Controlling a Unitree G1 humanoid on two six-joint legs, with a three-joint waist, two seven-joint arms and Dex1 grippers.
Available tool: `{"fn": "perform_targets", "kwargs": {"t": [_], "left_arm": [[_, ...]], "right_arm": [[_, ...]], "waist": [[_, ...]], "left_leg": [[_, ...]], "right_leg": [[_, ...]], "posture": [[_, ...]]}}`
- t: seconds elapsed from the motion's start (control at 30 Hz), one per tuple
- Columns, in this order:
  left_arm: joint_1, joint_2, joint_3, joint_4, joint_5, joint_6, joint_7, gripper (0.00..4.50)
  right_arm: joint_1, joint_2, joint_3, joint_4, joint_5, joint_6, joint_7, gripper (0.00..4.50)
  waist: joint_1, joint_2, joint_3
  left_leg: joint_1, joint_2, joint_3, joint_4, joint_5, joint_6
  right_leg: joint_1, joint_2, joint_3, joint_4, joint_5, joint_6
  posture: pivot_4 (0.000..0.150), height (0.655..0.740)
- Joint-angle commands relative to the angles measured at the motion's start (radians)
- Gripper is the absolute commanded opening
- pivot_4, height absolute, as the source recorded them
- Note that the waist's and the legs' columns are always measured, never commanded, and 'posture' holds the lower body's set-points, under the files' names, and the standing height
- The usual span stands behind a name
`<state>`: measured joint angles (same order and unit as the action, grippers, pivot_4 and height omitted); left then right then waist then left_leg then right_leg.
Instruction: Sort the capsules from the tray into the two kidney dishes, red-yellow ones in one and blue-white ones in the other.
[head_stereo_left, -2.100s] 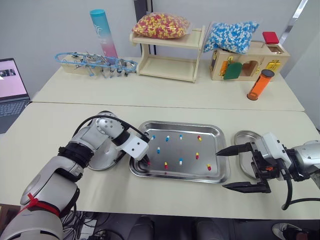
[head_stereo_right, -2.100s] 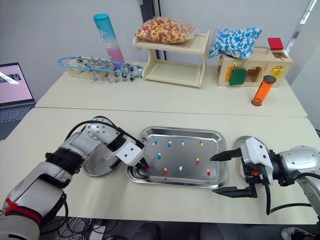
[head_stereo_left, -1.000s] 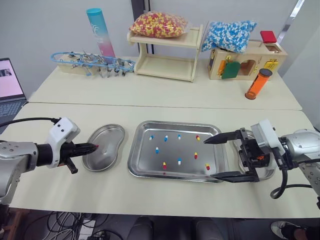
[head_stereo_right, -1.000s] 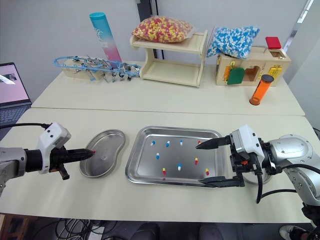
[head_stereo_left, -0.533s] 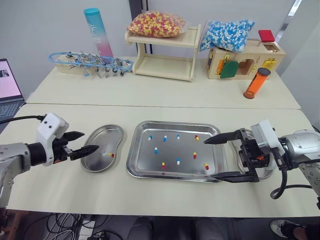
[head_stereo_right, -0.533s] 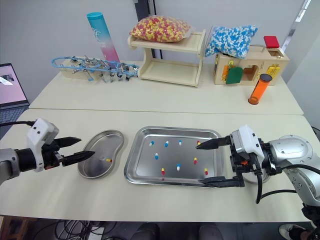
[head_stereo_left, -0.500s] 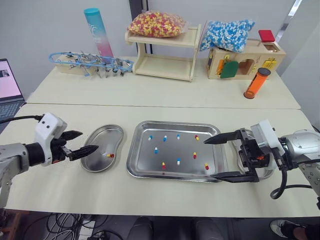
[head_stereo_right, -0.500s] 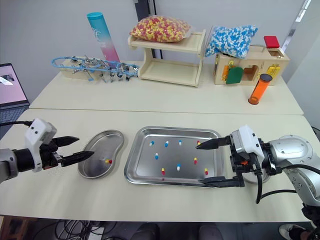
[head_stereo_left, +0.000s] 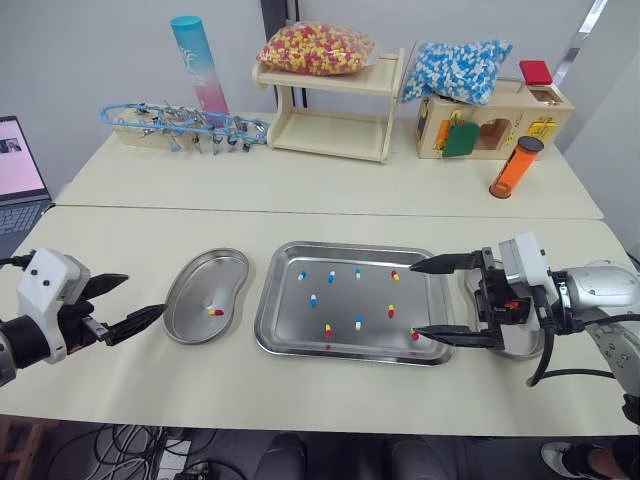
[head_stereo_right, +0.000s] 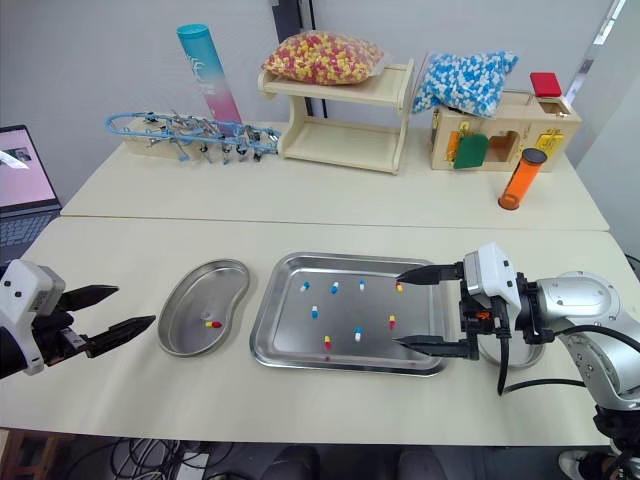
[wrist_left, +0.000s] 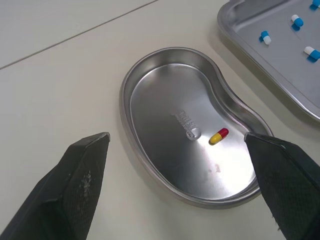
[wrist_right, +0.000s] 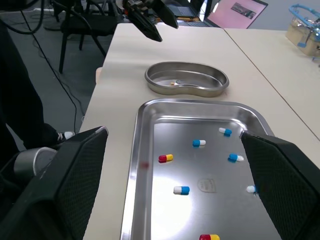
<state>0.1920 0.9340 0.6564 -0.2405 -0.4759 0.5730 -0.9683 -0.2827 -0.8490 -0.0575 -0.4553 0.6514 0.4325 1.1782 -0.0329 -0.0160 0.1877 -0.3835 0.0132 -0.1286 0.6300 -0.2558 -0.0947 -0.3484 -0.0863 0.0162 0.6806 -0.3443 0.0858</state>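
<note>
My left pincer (head_stereo_left: 145, 294) is wide, beside the dish (head_stereo_left: 195, 288) with one red-yellow pill (head_stereo_left: 215, 311). My right pincer (head_stereo_left: 412, 300) is wide over the tray (head_stereo_left: 345, 296).

Right kidney dish (head_stereo_left: 524, 347) mostly hidden behind right gripper (head_stereo_left: 412, 300).

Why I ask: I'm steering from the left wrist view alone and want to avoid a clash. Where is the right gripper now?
Observer: The right gripper is open, held over the right end of the rectangular steel tray.
Operator: Is there a second dish?
Observer: Yes, a second steel kidney dish lies just right of the tray, partly behind that gripper.
Operator: Any red-yellow capsules left?
Observer: Four lie in the tray; one red-yellow capsule sits by the right gripper's lower fingertip.
</note>
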Motion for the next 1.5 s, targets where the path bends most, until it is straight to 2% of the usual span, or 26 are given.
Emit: {"fn": "perform_targets", "kwargs": {"t": [0.03,0.37,0.57,0.7,1.03,1.3,1.5], "left_arm": [[0.011,-0.005,0.078,-0.022,-0.039,-0.012,-0.020,4.48],[0.086,-0.021,0.081,-0.056,-0.055,-0.036,-0.063,4.48],[0.189,-0.098,0.073,-0.148,-0.064,-0.040,-0.066,4.48],[0.205,-0.123,0.051,-0.158,-0.058,-0.054,-0.054,4.48],[0.216,-0.155,0.042,-0.172,-0.057,-0.096,-0.024,4.48],[0.229,-0.161,0.070,-0.162,-0.065,-0.111,-0.016,4.48],[0.207,-0.125,0.063,-0.119,-0.035,-0.167,-0.036,4.48]], "right_arm": [[0.016,0.006,-0.040,-0.008,-0.008,-0.033,-0.018,4.50],[0.133,-0.028,-0.139,-0.024,-0.024,-0.058,-0.037,4.50],[0.332,-0.092,-0.331,0.022,-0.057,-0.136,0.072,4.50],[0.418,-0.122,-0.389,0.082,-0.088,-0.209,0.150,4.50],[0.516,-0.086,-0.437,0.118,-0.124,-0.268,0.113,4.50],[0.507,-0.048,-0.380,0.100,-0.118,-0.251,0.063,4.50],[0.504,-0.038,-0.354,0.071,-0.108,-0.250,0.047,4.50]], "waist": [[0.000,0.000,0.000],[0.001,0.000,0.000],[0.002,0.000,0.000],[0.002,0.000,0.000],[0.002,-0.001,-0.001],[0.001,-0.001,-0.001],[0.002,-0.001,-0.001]], "left_leg": [[0.000,0.000,0.000,0.000,0.000,0.000],[0.000,0.000,0.000,0.000,0.000,0.000],[0.000,0.000,0.002,-0.001,0.000,0.000],[0.002,0.000,0.001,0.000,0.000,0.000],[0.003,0.000,0.002,0.000,0.000,0.000],[0.004,0.000,0.002,0.000,0.000,0.000],[0.004,0.000,0.001,0.000,0.000,0.000]], "right_leg": [[0.000,0.000,0.000,0.000,0.000,0.000],[0.000,0.000,0.000,0.000,0.000,0.000],[0.000,0.000,0.001,-0.001,0.000,0.000],[0.003,0.000,0.000,0.000,0.000,0.000],[0.006,0.000,0.000,-0.002,0.000,-0.001],[0.006,0.000,0.000,-0.002,0.000,-0.001],[0.006,0.000,0.000,-0.002,0.000,-0.001]], "posture": [[0.150,0.7400],[0.150,0.7400],[0.150,0.7400],[0.150,0.7400],[0.150,0.7400],[0.150,0.7400],[0.150,0.7400]]}}
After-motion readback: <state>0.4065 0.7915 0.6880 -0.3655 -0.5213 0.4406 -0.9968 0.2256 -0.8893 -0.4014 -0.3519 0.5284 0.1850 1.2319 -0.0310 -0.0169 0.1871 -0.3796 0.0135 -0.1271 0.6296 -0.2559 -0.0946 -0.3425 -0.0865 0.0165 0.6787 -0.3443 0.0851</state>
